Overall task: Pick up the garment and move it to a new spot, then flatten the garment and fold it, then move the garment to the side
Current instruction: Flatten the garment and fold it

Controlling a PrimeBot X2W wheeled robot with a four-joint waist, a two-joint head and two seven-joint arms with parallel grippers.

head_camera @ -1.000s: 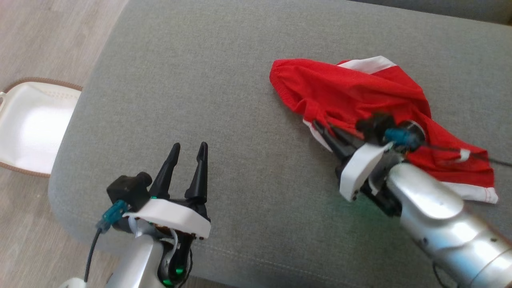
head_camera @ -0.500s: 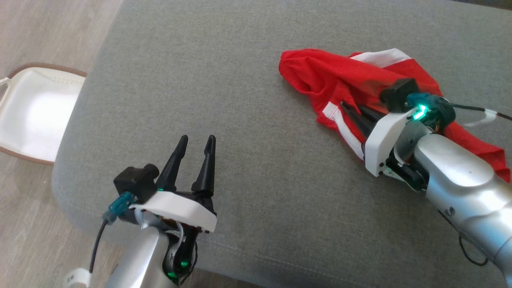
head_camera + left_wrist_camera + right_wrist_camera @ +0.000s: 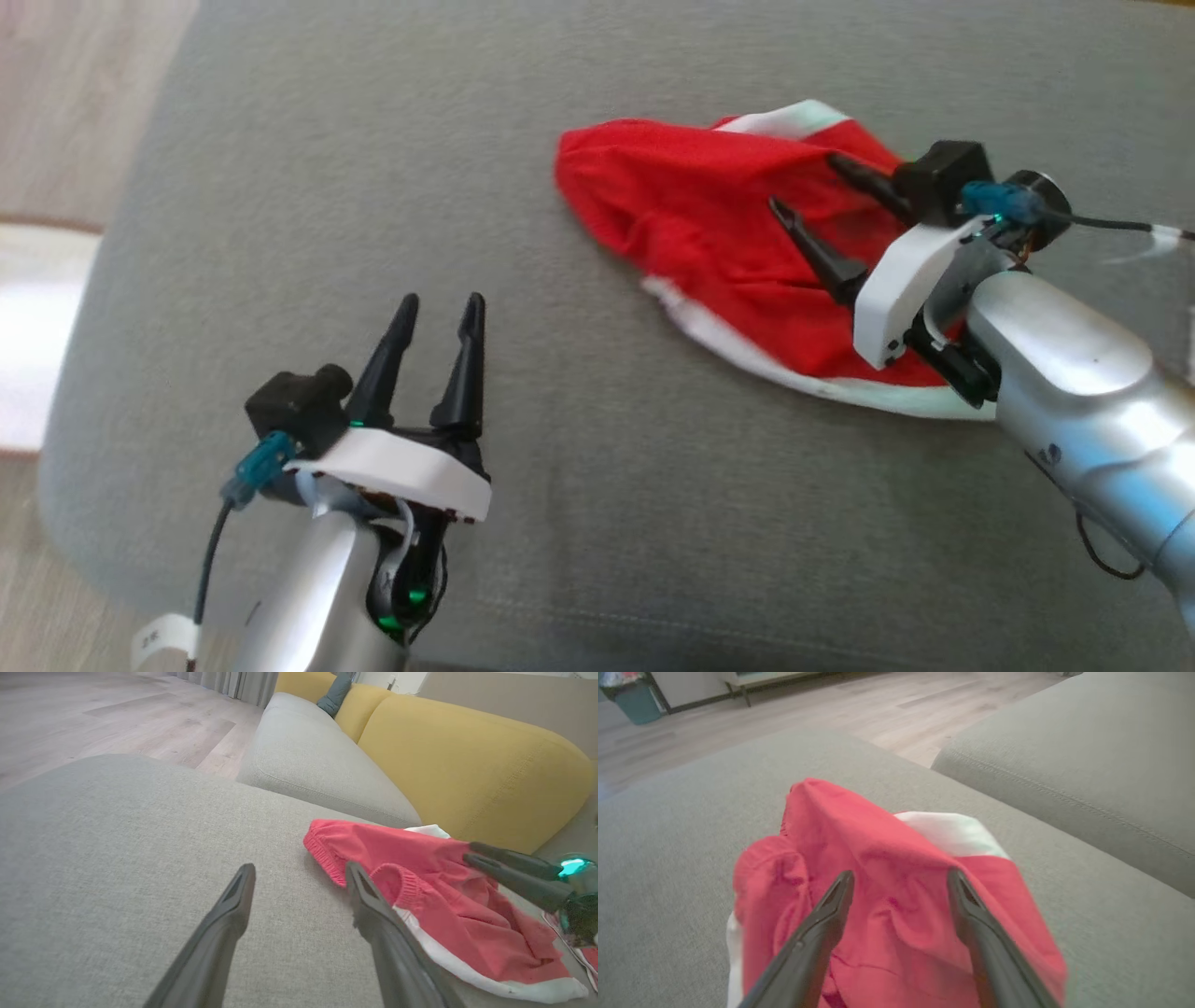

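A red garment (image 3: 709,224) with white trim lies crumpled on the grey cushion (image 3: 579,485), at the right of the head view. My right gripper (image 3: 805,189) hovers over the garment's right part, open, its fingers spread with red cloth below them (image 3: 896,914). Nothing is held between them. My left gripper (image 3: 441,308) stands open over bare cushion at the lower left, well apart from the garment. In the left wrist view the garment (image 3: 420,896) lies just right of my left fingers, with the right gripper's fingers (image 3: 509,870) above it.
The cushion's left edge drops to a wooden floor (image 3: 84,84). A white object (image 3: 28,336) lies on the floor at the far left. A yellow sofa back (image 3: 467,760) and another grey seat cushion (image 3: 317,770) stand beyond the garment.
My right gripper has let go of the garment and opened, lifting back over it. The garment now lies spread on the cushion. The head camera has shifted, moving the whole picture.
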